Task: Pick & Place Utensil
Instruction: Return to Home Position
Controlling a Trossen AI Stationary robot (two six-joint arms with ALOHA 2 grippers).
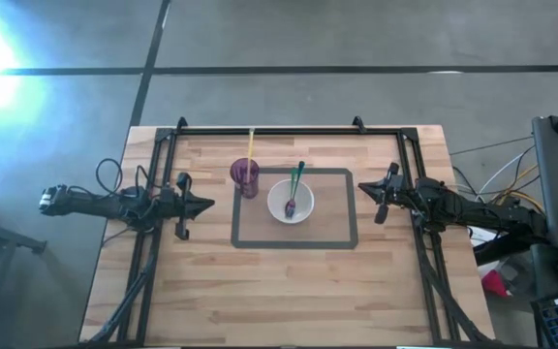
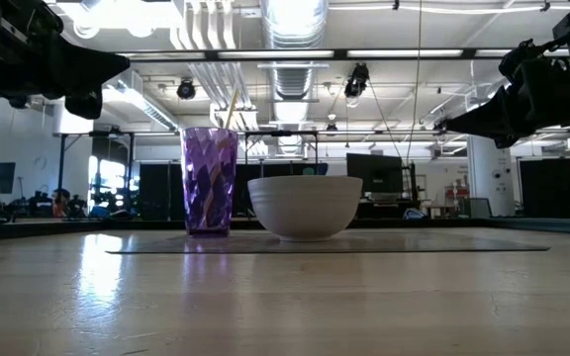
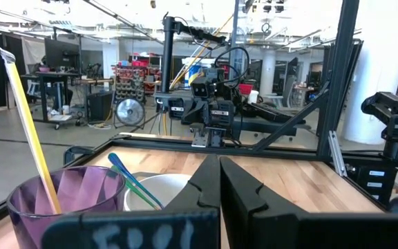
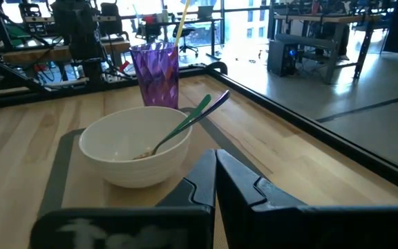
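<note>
Both arms hang clear of the setting, above the table (image 1: 289, 291). The left gripper (image 1: 210, 205) sits off the left edge of the brown placemat (image 1: 342, 239), its tip aimed inward, touching nothing. Its fingers (image 3: 199, 190) are pressed together, no gap between them and nothing in them. Over on the other side, the right gripper (image 1: 360, 185) hovers at the placemat's right edge, and its fingers (image 4: 244, 183) are also closed tight and empty.

Now to the middle. The white bowl (image 1: 291, 202) stands on the placemat, about at its centre. The blue fork (image 4: 216, 102) is in it, head down in the bottom, handle leaning up over the far rim. A green utensil (image 4: 200, 108) lies right alongside it at the same slant; its working end is too hidden to name.

Just beside the bowl, up and to its left, stands the purple glass (image 1: 245, 177), upright at the placemat's upper-left corner. The yellow straw (image 1: 251, 145) rises out of it, tilted toward the back of the table. Glass and bowl stand close, and the low view shows a narrow gap between them.
</note>
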